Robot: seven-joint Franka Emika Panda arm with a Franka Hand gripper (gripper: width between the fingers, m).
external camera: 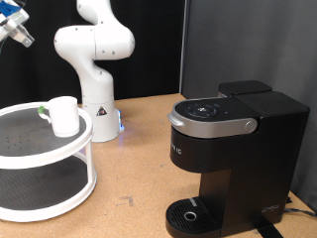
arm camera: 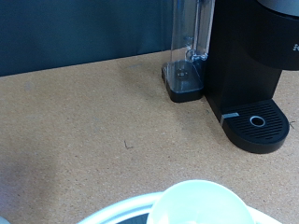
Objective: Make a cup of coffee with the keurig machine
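Note:
The white cup point(external camera: 63, 115) stands upright on the top tier of a round white stand point(external camera: 30, 149) at the exterior view's left, with a pale green mark on its left side. The black keurig machine point(external camera: 230, 149) stands at the exterior view's right with its grey-handled lid down and nothing on its drip tray point(external camera: 188, 213). My gripper point(external camera: 12, 26) hangs high in the exterior view's top left corner, above the stand and well apart from the cup, and only partly shows. In the wrist view the cup's rim point(arm camera: 201, 203) is close below, the keurig machine point(arm camera: 250, 56) is farther off, and no fingers show.
The arm's white base point(external camera: 96, 69) stands behind the stand on the brown tabletop point(external camera: 139, 169). The stand has a dark lower tier point(external camera: 40, 183). The machine's clear water tank point(arm camera: 188, 47) shows in the wrist view. A dark curtain hangs behind.

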